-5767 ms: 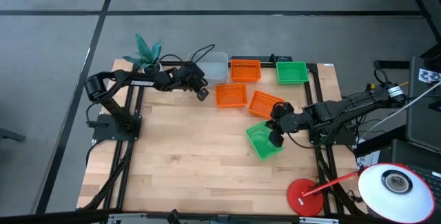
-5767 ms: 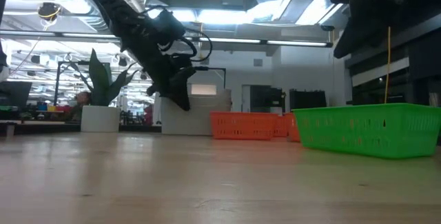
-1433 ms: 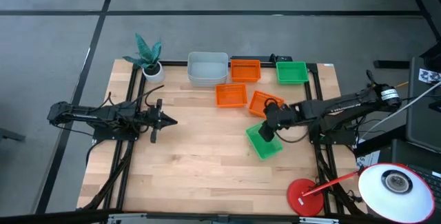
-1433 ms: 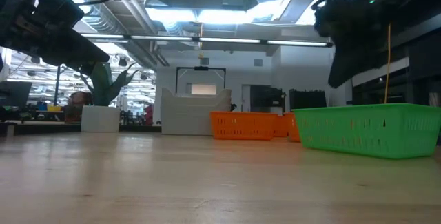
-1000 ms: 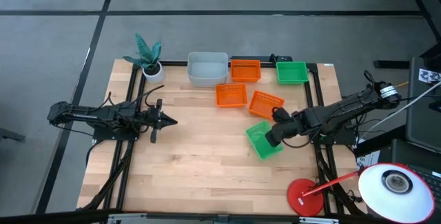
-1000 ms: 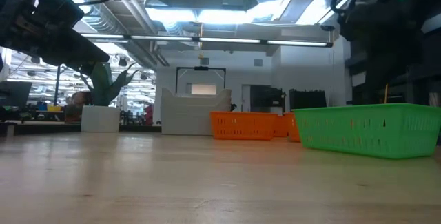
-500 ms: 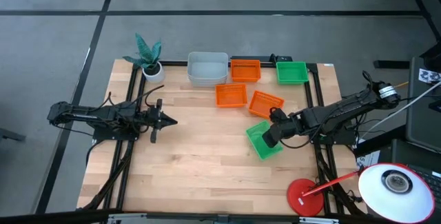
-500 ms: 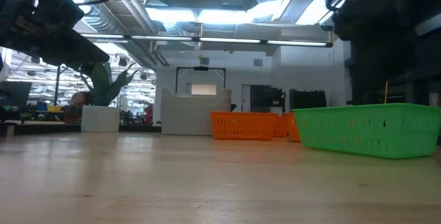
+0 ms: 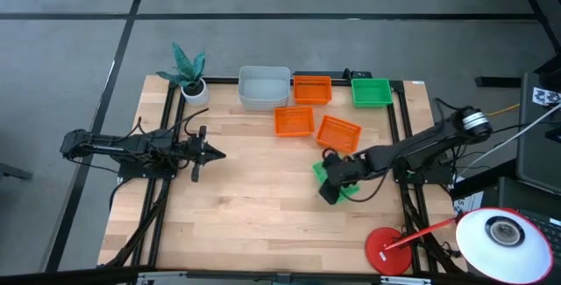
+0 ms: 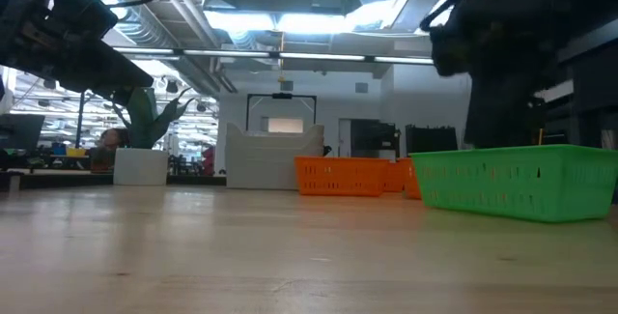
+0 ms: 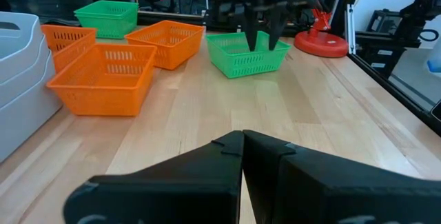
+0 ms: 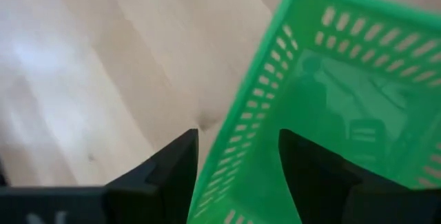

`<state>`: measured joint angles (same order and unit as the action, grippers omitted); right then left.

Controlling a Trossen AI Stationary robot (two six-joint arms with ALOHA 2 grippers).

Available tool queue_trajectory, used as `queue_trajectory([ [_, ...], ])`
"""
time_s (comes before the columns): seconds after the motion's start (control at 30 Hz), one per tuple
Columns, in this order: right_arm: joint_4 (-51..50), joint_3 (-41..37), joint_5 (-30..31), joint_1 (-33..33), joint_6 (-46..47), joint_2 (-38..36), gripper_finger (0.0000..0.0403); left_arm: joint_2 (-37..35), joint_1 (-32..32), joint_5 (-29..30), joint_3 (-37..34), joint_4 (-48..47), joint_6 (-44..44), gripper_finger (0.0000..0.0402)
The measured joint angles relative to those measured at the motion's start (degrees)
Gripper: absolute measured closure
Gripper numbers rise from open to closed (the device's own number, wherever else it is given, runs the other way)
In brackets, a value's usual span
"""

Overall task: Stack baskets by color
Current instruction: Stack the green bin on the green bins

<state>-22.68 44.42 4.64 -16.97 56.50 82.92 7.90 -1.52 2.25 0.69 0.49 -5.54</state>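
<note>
Baskets stand on the wooden table: a stack of grey ones [image 9: 265,86], three orange ones [image 9: 312,89] [image 9: 294,120] [image 9: 338,131], a green one at the far right [image 9: 371,91] and a nearer green one [image 9: 345,186]. My right gripper [image 12: 238,141] is open and tipped steeply down over that nearer green basket [image 12: 344,100]. Its fingers straddle the basket's left wall [image 12: 241,162], one inside and one outside, with no touch showing. At the table's left my left gripper [image 11: 242,148] waits, shut and holding nothing, pointing level across the table.
A white pot with a teal plant [image 9: 188,79] stands at the far left corner. A red lamp base [image 9: 388,250] and its white head [image 9: 504,237] sit at the near right. Bare wood lies across the table's middle and near side [image 9: 245,215].
My right gripper has gone down and toward the table's left and near side. It has tipped more steeply and come over the left wall of the nearer green basket. The basket has stayed where it was.
</note>
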Motion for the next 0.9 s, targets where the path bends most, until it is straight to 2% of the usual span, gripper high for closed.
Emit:
queue_trajectory([
  [0.3,-0.38,0.00,0.19,0.03,8.23,5.06,0.0203,0.00,0.00,-0.01,0.00,0.00,0.00,0.0401],
  [0.5,-4.86,0.02,-0.03,0.02,10.94,6.90,0.0210,0.00,0.00,0.00,0.00,-0.02,0.00,0.0401],
  [0.6,-4.38,0.02,-0.25,0.02,10.79,6.42,0.0257,0.00,0.00,-0.01,0.00,-0.01,0.00,0.0401],
  [0.73,-6.28,2.82,-1.43,-0.74,6.99,6.16,0.0374,-0.01,0.00,-0.01,0.00,-0.01,0.00,0.0401],
  [0.83,-9.59,8.34,-1.77,-1.43,3.21,6.14,0.0392,-0.02,0.00,0.00,0.00,-0.01,0.00,0.0401],
  [0.9,-15.96,14.09,-0.96,-1.68,0.19,6.14,0.0399,0.00,0.00,-0.01,0.00,0.00,0.00,0.0401],
])
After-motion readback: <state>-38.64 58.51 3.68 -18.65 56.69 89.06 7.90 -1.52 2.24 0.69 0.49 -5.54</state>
